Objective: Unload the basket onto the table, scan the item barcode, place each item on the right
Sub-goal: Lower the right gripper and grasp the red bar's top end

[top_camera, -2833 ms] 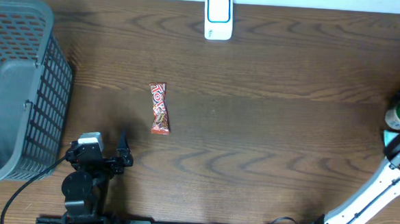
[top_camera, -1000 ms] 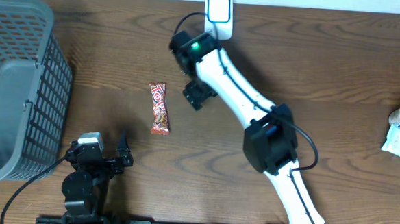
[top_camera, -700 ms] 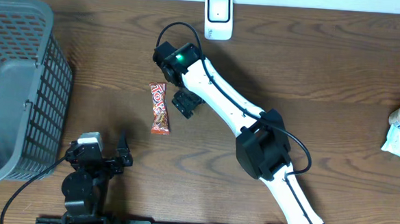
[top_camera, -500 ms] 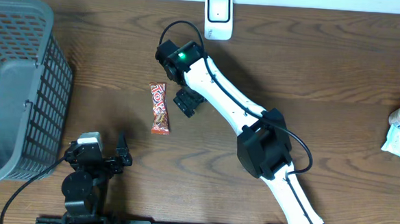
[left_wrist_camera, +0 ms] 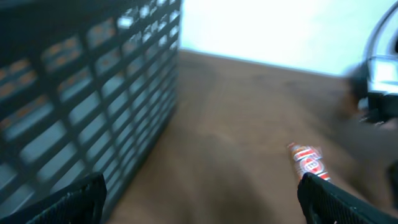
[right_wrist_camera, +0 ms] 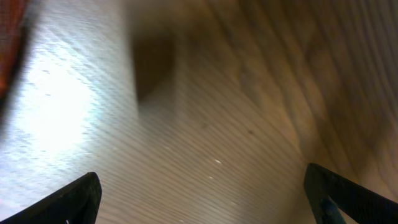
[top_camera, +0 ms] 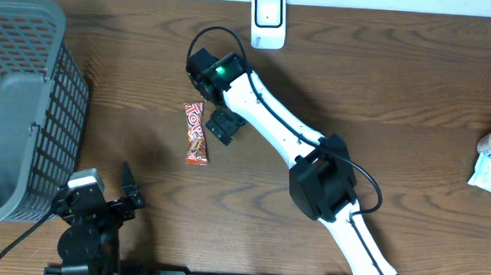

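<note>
Shifted toward 9 o'clock since earlier, the left gripper (top_camera: pixel 133 185) hangs wide open over the dark wood-grain table (top_camera: pixel 382 102). Farther out, left of centre, lies the candy bar (top_camera: pixel 196 133), its long axis running 12 to 6 and its lettered end toward 12. Just beside it at 3 o'clock, the right gripper (top_camera: pixel 222 125) gapes empty. Beyond stand the scanner (top_camera: pixel 268 21) and a white wall (top_camera: pixel 387 0).
</note>
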